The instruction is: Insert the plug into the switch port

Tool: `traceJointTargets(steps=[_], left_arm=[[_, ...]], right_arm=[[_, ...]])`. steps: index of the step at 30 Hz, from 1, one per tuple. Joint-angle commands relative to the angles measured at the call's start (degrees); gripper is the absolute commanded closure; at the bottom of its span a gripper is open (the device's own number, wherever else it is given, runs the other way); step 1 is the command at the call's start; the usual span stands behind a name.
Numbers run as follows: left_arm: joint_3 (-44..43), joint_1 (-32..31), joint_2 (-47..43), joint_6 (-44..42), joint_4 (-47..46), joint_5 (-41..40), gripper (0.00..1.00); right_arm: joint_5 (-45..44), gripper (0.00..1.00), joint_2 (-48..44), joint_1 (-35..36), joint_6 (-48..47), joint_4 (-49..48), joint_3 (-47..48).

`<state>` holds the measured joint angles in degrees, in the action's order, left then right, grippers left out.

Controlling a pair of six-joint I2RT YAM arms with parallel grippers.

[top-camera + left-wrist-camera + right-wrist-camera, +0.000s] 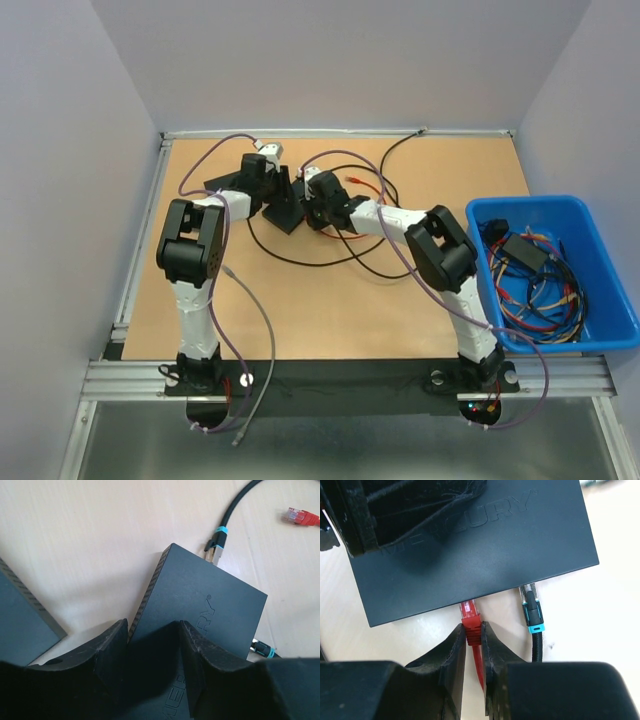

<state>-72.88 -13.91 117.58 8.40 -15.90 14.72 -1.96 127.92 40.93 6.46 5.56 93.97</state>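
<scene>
1. The right fingers (pixel 454 652) are clenched on the rear boot of the red plastic network plug (pixel 470 616), one finger on each side.
2. Just ahead of those fingertips, the plug's nose meets the near edge of the black flat metal switch (pixel 485 545). How deep it sits in the port cannot be told.
3. Just right of the right fingers, a black round cable with a teal-banded plug (pixel 532 611) is seated in a neighbouring port on the same edge.
4. The left fingers (pixel 112 650) are clamped on the opposite end of the switch. One lies across its top face and the other sits against its perforated side. Whether they press down cannot be told.
5. Ahead and to the right of the left fingers, a loose second red plug (pixel 300 516) lies on the pale wooden desk (pixel 75 540), apart from the switch.
6. To the left of the left fingers, the corner of a dark grey flat box (pixel 20 620) rests on the desk.
7. Well to the right of both pairs of fingers, a blue rectangular plastic bin (pixel 560 205) stands at the desk's right edge.
8. The bin holds a tangle of black and orange cables (pixel 545 295), with a black rectangular adapter block (pixel 524 248) lying on top of them.
</scene>
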Motion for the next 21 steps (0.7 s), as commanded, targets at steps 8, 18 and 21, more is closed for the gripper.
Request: traceJointTargets(steps=[8, 18, 21], left_arm=[[3.71, -5.07, 2.48, 3.99, 18.19, 7.34, 0.47], [-1.03, -2.97, -2.18, 5.66, 22.48, -0.73, 0.46], [-2.61, -2.26, -3.49, 6.36, 23.63, -2.5, 0.46]], right_arm=[[-1.82, 0.58, -10.93, 0.29, 2.59, -22.53, -2.3], [-1.3, 0.52, -17.33, 0.29, 2.68, -22.79, -8.09], [-0.77, 0.51, -20.15, 0.29, 3.38, -22.79, -10.56]])
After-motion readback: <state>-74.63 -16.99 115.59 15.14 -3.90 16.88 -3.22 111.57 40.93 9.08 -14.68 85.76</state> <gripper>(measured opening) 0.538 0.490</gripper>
